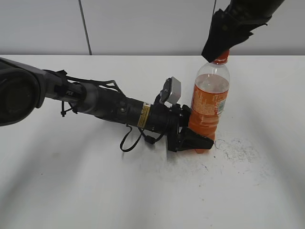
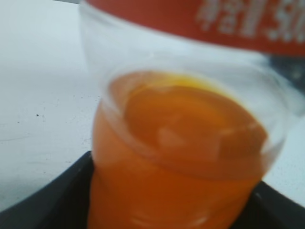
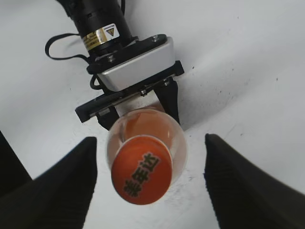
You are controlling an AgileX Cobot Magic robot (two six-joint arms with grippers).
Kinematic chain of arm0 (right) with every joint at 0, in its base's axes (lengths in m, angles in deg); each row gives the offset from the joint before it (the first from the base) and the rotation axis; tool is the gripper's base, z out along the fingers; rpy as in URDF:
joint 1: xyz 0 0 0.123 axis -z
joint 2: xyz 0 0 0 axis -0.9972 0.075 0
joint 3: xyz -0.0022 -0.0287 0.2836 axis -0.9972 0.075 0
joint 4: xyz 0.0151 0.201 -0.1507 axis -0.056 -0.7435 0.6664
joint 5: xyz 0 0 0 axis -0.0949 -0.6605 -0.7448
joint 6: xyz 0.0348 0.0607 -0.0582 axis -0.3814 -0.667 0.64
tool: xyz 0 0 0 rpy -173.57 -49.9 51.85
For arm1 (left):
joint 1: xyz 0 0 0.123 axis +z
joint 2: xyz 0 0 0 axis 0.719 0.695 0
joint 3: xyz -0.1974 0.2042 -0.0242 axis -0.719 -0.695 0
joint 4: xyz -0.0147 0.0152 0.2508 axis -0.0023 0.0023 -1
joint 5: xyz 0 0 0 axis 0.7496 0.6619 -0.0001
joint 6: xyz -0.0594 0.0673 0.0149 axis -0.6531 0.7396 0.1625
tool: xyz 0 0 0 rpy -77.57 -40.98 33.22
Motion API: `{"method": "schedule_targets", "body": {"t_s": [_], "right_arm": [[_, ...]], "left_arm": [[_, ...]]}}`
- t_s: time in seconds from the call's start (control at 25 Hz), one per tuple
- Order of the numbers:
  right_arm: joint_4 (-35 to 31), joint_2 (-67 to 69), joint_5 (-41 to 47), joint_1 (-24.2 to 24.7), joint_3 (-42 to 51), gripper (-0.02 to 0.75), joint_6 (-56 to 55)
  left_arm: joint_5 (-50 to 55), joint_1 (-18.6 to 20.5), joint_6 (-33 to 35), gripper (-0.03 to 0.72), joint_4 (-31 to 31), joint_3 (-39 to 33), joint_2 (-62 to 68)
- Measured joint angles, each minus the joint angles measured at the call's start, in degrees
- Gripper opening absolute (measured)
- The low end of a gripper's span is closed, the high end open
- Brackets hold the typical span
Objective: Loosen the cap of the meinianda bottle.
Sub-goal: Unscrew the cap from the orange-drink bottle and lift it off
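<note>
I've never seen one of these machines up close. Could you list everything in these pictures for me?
meinianda bottle: one, clear with orange drink and orange label, upright on the table.
cap: one, orange with printed characters, on the bottle's top.
table: one, white, with dark scuffs right of the bottle.
left hand: one, black, shut on the bottle's base.
right hand: one, black, open, fingers either side of the cap, apart from it.

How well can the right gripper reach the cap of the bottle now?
Probably yes. The right gripper hangs open straight above the cap, a finger on each side, nothing between. The left gripper holds the meinianda bottle low at its base, clear of the top.
</note>
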State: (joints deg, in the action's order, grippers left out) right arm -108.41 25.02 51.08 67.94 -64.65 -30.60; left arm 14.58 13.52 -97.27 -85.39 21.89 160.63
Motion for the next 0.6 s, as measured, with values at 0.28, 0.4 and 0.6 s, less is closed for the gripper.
{"method": "schedule_targets", "body": {"t_s": [0.28, 0.4, 0.6], "right_arm": [[3.1, 0.0, -0.1, 0.0, 0.0, 0.501, -28.5], [2.8, 0.0, -0.1, 0.0, 0.0, 0.316, -30.0], [2.4, 0.0, -0.1, 0.0, 0.0, 0.274, -22.5]], "left_arm": [[-0.1, 0.0, 0.0, 0.55, -0.1, 0.0, 0.0], [-0.1, 0.0, -0.3, 0.55, 0.0, 0.1, 0.0], [-0.1, 0.0, -0.2, 0.55, 0.0, 0.1, 0.0]]}}
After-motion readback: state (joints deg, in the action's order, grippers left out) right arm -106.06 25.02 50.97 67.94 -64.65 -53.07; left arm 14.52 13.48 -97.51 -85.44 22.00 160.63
